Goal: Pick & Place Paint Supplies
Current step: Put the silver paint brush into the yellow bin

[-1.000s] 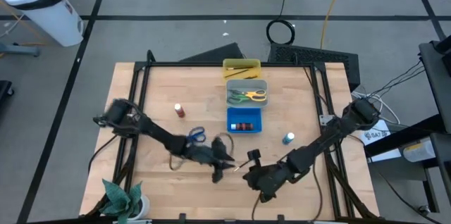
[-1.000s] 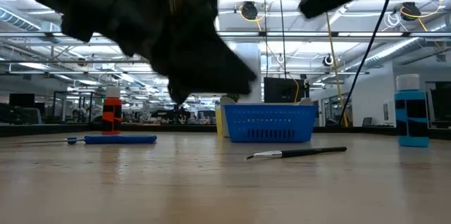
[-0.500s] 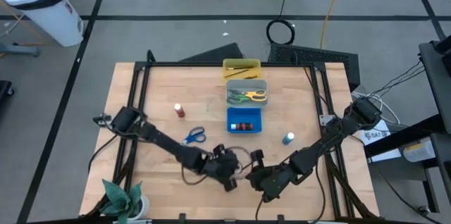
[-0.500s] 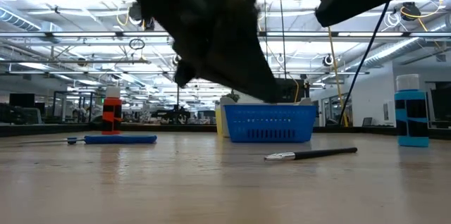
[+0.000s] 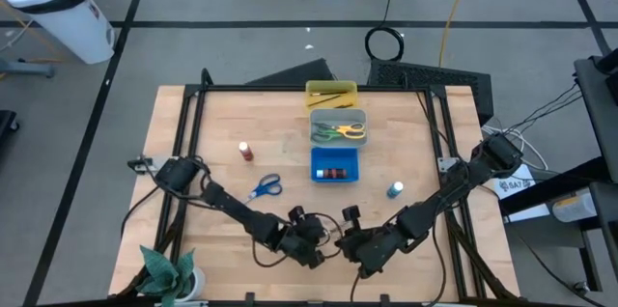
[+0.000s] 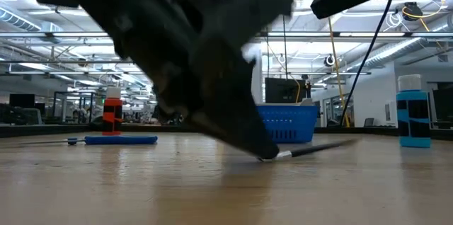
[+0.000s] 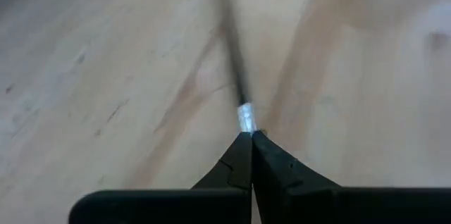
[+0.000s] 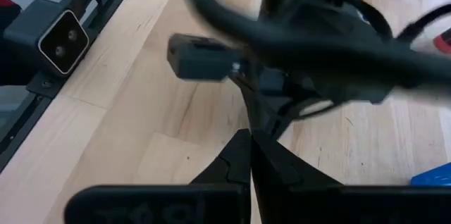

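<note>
A thin dark brush [image 6: 318,148] with a silver ferrule [image 7: 245,117] lies on the wood near the table's front middle. My left gripper [image 7: 250,136] comes down onto its ferrule end [image 6: 267,156] and is shut there; from above it shows at the front middle [image 5: 317,241]. My right gripper [image 8: 250,138] is shut on nothing and hovers just right of the left one [image 5: 350,242]. A red paint bottle [image 5: 247,152] stands on the table. Blue scissors [image 5: 265,186] lie flat beside it. A blue bottle [image 5: 395,189] stands at the right. My left gripper pinches the brush at its tip, just short of the silver ferrule [image 7: 246,122], between its two fingertips. The fingers slant down from the table's left, in line with the brush. The dark handle [image 7: 231,48] runs away from the fingers and lies low over the wood.
A yellow tray [image 5: 331,93], a grey tray [image 5: 338,130] with scissors and a blue tray [image 5: 334,164] with a small bottle stand in a row at the far middle. A green plant [image 5: 169,273] is at the near left corner. A black frame [image 5: 188,153] edges the table.
My left gripper has swung toward the table's near edge and a little right, tipping downward until its fingertips meet the brush's ferrule end. The brush has slid slightly toward the table's right.
</note>
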Robot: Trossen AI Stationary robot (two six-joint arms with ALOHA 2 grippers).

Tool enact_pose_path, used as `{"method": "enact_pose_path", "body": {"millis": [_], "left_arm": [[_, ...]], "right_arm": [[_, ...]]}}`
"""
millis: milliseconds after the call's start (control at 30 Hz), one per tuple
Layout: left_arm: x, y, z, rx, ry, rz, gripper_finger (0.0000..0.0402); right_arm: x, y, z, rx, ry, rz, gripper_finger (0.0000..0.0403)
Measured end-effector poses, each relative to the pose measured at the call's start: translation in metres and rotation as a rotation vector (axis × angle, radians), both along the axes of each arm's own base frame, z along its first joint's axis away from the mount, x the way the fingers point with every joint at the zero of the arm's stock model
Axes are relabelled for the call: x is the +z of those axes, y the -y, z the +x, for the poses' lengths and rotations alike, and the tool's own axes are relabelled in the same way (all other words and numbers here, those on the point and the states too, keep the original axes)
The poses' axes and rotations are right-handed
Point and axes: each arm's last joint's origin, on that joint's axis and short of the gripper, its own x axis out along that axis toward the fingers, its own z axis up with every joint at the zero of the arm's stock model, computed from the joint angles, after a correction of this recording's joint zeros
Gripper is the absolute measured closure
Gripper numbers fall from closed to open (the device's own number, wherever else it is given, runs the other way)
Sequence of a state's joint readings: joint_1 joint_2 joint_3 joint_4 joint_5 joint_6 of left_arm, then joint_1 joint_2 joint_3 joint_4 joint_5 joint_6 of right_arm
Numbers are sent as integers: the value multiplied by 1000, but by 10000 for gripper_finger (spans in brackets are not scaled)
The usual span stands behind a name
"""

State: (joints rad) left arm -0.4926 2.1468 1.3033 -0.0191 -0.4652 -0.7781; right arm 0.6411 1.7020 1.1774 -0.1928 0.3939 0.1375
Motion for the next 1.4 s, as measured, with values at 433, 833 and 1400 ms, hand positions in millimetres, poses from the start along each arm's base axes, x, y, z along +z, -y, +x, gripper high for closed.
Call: {"method": "enact_pose_path", "body": {"millis": [433, 833, 1400], "left_arm": [[-13, -7, 3, 17, -42, -10, 400], [-16, -9, 2, 9, -76, -9, 400], [-17, -10, 2, 6, -82, -7, 401]], "right_arm": [[-7, 5, -7, -45, -100, -23, 403], [-64, 37, -29, -142, -297, 4, 329], [-78, 58, -31, -195, -337, 53, 308]]}}
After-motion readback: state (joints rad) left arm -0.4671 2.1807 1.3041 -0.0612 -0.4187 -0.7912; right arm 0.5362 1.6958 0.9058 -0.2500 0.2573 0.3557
